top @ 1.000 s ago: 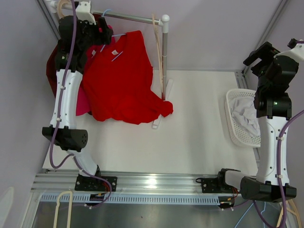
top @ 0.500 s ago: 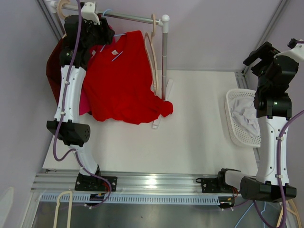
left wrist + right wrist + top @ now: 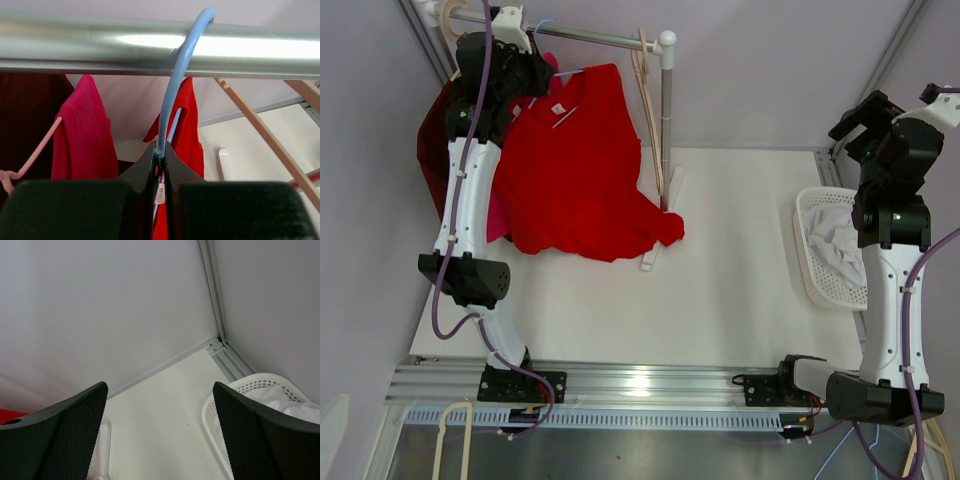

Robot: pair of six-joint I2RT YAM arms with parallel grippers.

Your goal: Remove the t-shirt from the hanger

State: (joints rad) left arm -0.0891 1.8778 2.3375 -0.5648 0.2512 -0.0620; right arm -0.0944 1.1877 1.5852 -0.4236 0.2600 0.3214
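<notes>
The red t-shirt (image 3: 575, 170) hangs on a light blue hanger (image 3: 542, 28) from the metal rail (image 3: 600, 38) at the back left, its hem draped onto the table. In the left wrist view the hanger's blue hook (image 3: 175, 90) curves over the rail (image 3: 100, 45), and my left gripper (image 3: 159, 152) is shut on the hanger's neck just below it, with the t-shirt (image 3: 190, 125) behind. Seen from above, the left gripper (image 3: 535, 72) sits right under the rail. My right gripper (image 3: 865, 115) is raised at the far right, open (image 3: 160, 430) and holding nothing.
A pink garment (image 3: 82, 130) on a pink hanger (image 3: 35, 150) and a dark red garment (image 3: 428, 150) hang left of the t-shirt. Bare wooden hangers (image 3: 650, 110) dangle by the rack's upright post (image 3: 667, 130). A white basket (image 3: 810, 255) holding white cloth stands at the right edge.
My left gripper moved down slightly and closed on the blue hanger's neck. The wooden hangers by the post swung. The right arm barely moved.
</notes>
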